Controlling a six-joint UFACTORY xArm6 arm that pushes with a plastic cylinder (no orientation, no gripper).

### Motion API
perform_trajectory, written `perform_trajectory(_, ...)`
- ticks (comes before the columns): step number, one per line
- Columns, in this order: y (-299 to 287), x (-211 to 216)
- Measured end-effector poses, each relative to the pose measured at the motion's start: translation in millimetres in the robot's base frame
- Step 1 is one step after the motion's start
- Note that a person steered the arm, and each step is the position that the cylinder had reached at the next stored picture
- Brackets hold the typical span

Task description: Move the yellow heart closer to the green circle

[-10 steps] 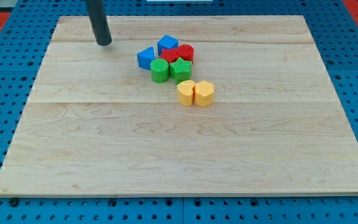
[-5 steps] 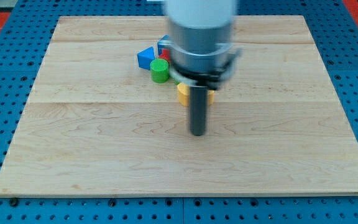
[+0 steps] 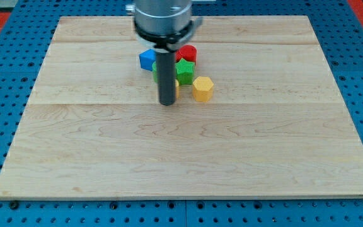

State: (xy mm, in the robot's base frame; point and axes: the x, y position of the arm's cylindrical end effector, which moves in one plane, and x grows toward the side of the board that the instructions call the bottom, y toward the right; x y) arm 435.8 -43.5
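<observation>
My tip [image 3: 167,103] rests on the board just below the block cluster. The rod stands in front of the cluster's middle. A sliver of yellow [image 3: 177,89] shows at the rod's right edge; this block's shape is hidden, so I cannot tell whether it is the heart. A yellow block [image 3: 202,89] that looks six-sided sits clear of the rod, to its right. Only a thin green edge [image 3: 155,71] shows at the rod's left, where the green circle stood. A second green block [image 3: 185,70] shows to the right of the rod.
A blue block [image 3: 147,59] sits at the cluster's left and a red block [image 3: 188,53] at its top right. The arm's grey body [image 3: 162,16] hangs over the top of the wooden board [image 3: 181,157], hiding the cluster's top.
The rod swung from the top left to the board's middle, then back up and left to the cluster's lower edge. The two yellow blocks have parted: one is now behind the rod, the other shifted slightly up.
</observation>
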Motion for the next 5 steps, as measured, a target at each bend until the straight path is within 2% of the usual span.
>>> perform_trajectory(1,-37,-1)
perform_trajectory(2,3,41)
perform_trajectory(3,55,32)
perform_trajectory(5,2,-18)
